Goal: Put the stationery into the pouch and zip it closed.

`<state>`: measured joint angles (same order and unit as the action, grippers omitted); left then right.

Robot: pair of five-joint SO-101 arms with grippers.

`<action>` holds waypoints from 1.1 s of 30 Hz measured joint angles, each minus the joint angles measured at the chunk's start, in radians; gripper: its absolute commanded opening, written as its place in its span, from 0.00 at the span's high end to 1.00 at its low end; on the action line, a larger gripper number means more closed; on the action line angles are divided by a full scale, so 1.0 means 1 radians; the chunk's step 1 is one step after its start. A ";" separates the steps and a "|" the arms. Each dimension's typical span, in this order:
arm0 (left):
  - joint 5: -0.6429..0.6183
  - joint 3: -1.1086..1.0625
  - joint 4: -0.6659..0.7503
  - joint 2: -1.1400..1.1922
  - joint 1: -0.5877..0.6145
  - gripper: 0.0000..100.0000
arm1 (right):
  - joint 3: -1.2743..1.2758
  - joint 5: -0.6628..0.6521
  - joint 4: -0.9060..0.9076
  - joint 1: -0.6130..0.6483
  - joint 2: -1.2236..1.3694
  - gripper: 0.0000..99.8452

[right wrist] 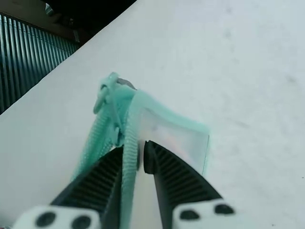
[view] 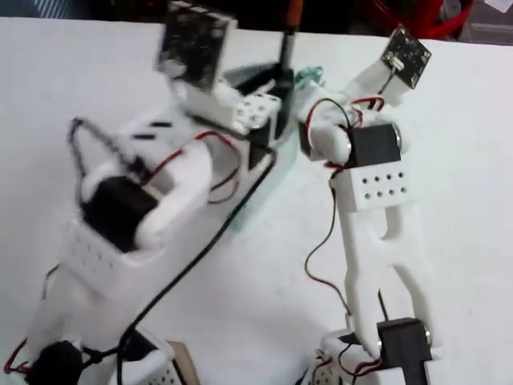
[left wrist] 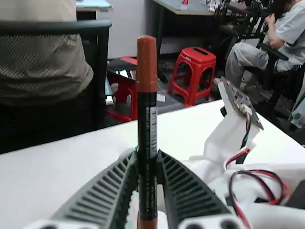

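A marker with an orange-brown cap and black body (left wrist: 147,119) stands upright between the fingers of my left gripper (left wrist: 147,164), which is shut on it. From above, the marker (view: 287,44) rises near the table's far edge, above the left arm's wrist. The mint-green pouch (right wrist: 167,136) lies on the white table with its zipper (right wrist: 112,102) at the lifted edge. My right gripper (right wrist: 135,151) is shut on that upper edge. In the high view a bit of the pouch (view: 311,77) shows between the two arms; the rest is hidden under them.
Both arms crowd the far middle of the white table (view: 449,200), close together, with loose red and black wires (view: 240,216) hanging around them. The left arm's camera board (left wrist: 238,102) sits close beside the marker. Beyond the far edge stand a chair (left wrist: 57,28) and red stools (left wrist: 195,71).
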<state>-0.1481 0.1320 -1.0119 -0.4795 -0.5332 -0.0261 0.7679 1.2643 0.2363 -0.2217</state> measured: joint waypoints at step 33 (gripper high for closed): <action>0.011 -0.605 0.308 -0.276 0.003 0.88 | 0.005 -0.011 0.000 -0.003 0.005 0.98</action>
<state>-0.1373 -0.4726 -0.7035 -0.7557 -0.5301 -0.0215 0.7572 1.2643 0.2332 -0.2171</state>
